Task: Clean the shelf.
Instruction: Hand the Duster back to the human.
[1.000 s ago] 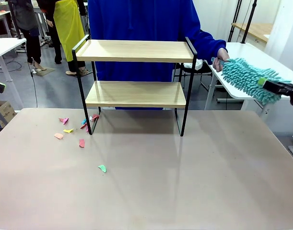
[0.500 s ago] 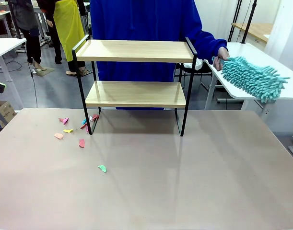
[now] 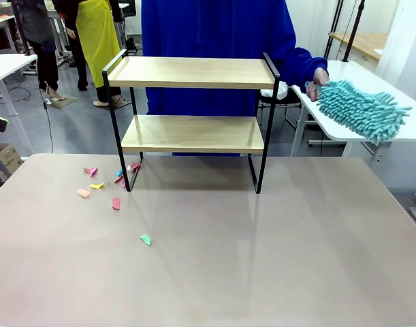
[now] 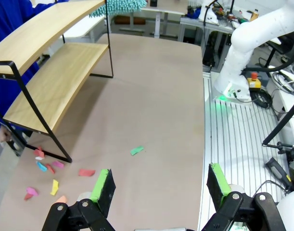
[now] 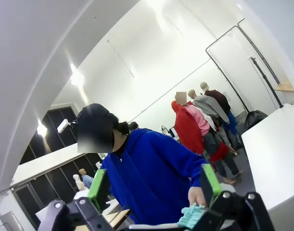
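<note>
Left wrist view — splayed left gripper [image 4: 159, 185] (empty)

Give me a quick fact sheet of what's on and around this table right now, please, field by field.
shelf: two wooden boards in a black frame, at the table's far edge, both boards bare
paper scraps: coloured bits scattered on the table by the shelf's left legs
duster: teal, fluffy, held by the person's hand over a white side table
left end effector: open, holding nothing, above the table
right end effector: open, holding nothing, pointed towards the person
</note>
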Action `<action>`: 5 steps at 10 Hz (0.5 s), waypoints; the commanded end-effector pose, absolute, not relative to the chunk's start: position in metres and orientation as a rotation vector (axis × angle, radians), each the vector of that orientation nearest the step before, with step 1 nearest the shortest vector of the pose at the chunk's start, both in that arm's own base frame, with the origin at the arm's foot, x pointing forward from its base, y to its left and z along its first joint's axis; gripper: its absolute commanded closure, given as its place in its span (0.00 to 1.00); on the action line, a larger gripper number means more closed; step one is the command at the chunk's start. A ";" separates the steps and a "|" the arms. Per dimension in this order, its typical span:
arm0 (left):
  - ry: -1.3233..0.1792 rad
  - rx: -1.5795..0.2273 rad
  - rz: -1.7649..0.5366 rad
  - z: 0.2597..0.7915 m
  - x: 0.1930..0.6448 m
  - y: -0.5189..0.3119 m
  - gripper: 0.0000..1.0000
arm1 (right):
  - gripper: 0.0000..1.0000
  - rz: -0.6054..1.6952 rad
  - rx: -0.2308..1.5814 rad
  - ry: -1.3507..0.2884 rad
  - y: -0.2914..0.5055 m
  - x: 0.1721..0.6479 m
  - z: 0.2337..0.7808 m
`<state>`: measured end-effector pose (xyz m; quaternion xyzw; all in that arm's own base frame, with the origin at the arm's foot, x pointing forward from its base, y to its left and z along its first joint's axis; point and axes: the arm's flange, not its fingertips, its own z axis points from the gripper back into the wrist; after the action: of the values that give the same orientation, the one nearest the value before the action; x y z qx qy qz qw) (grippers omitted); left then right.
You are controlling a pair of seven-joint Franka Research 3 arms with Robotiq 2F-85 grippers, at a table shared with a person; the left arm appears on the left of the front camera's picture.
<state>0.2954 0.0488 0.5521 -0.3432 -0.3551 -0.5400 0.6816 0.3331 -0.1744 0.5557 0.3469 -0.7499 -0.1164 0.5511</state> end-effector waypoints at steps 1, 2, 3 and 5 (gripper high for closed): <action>-0.825 -0.784 -1.223 0.553 0.296 0.048 0.00 | 0.00 -0.284 0.783 -1.776 -0.169 0.334 0.557; -0.825 -0.784 -1.223 0.553 0.296 0.048 0.00 | 0.00 -0.284 0.783 -1.776 -0.169 0.334 0.557; -0.825 -0.784 -1.223 0.553 0.296 0.048 0.00 | 0.00 -0.284 0.783 -1.776 -0.169 0.334 0.557; -0.825 -0.784 -1.223 0.553 0.296 0.048 0.00 | 0.00 -0.284 0.783 -1.776 -0.169 0.334 0.557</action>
<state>0.2955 0.0487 0.5524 -0.3439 -0.3563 -0.5394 0.6811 0.3349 -0.1694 0.5554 0.3381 -0.7471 -0.1140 0.5609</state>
